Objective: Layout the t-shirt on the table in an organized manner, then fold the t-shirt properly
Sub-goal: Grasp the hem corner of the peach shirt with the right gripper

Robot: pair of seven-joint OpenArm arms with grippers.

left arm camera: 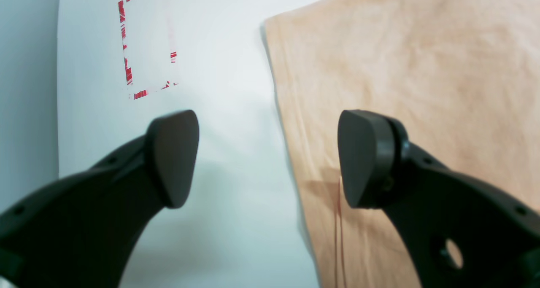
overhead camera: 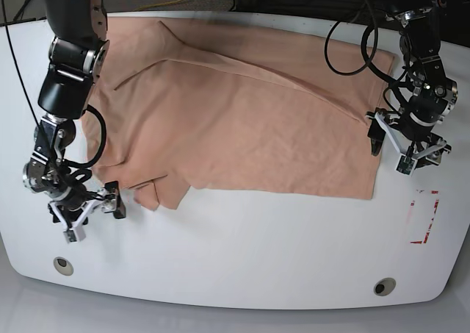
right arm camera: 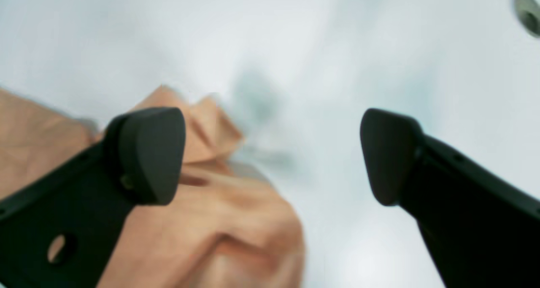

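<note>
The peach-pink t-shirt [overhead camera: 242,120] lies spread across the white table [overhead camera: 242,259], with a diagonal crease and a folded-over flap [overhead camera: 158,190] at its near left. My left gripper [overhead camera: 396,153] hovers open at the shirt's right edge. In the left wrist view it [left arm camera: 268,159] straddles that edge, one finger over cloth [left arm camera: 405,68] and the other over bare table [left arm camera: 228,90]. My right gripper [overhead camera: 92,214] stands open just off the shirt's near left corner. In the blurred right wrist view it [right arm camera: 268,155] has bunched cloth [right arm camera: 211,220] under one finger, nothing between the jaws.
A red rectangle outline [overhead camera: 424,237] marks the table near the right edge, also close to the left gripper [left arm camera: 126,43]. Round grommet holes sit at the front left [overhead camera: 63,265] and front right [overhead camera: 381,286]; one grommet [right arm camera: 527,12] shows in the right wrist view. Cables hang at the back right.
</note>
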